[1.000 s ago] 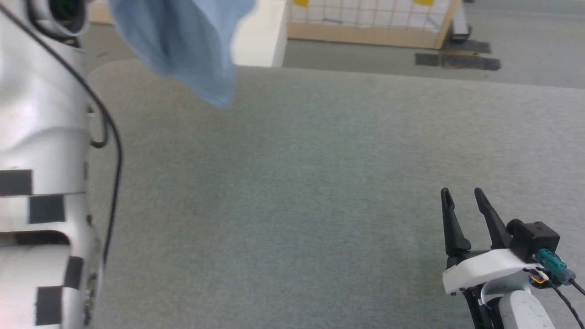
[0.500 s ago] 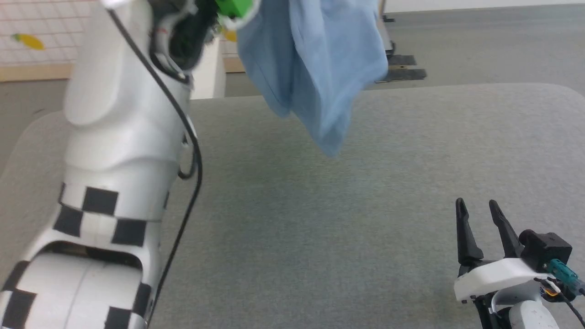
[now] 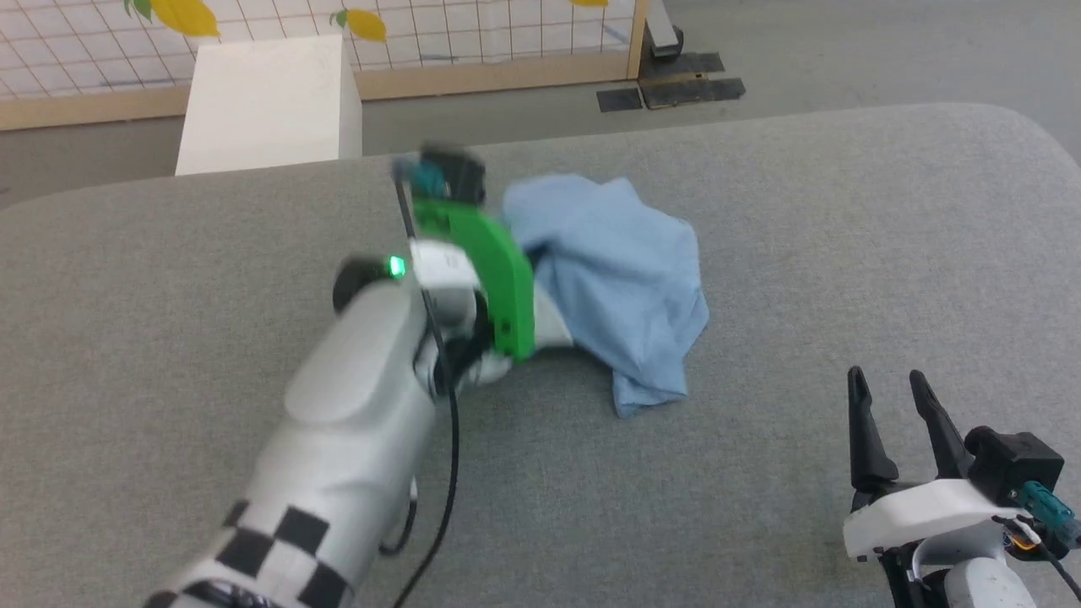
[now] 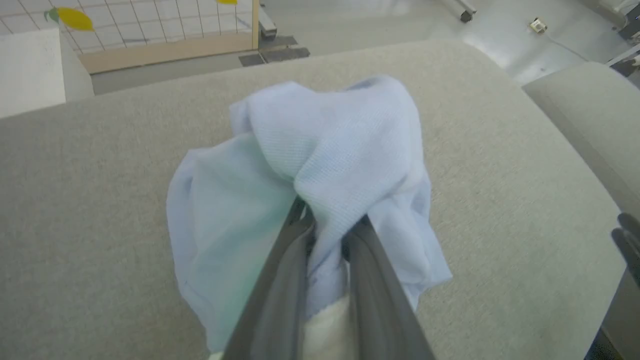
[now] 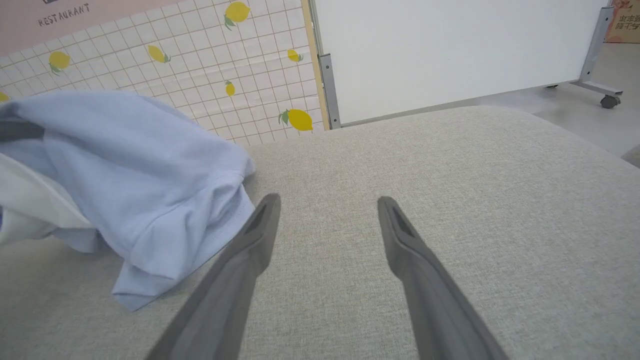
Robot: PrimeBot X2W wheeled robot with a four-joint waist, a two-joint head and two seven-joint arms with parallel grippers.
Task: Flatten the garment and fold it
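The garment is a crumpled light-blue knit heap lying on the grey padded table, right of centre. My left arm reaches across to it, its green wrist mount against the heap's left side. In the left wrist view my left gripper is shut on a bunched fold of the garment, with white trim showing between the fingers. My right gripper stands open at the lower right, apart from the cloth. In the right wrist view the garment lies left of the open right gripper.
A white box stands on the floor beyond the table's far edge, in front of a lattice panel with lemon prints. A white board on wheels stands farther back. Another grey padded surface lies to the right.
The head camera has shifted. The garment hung high in the air from my left gripper before; now it is down on the table, still gripped. The right gripper has moved sideways at the same height.
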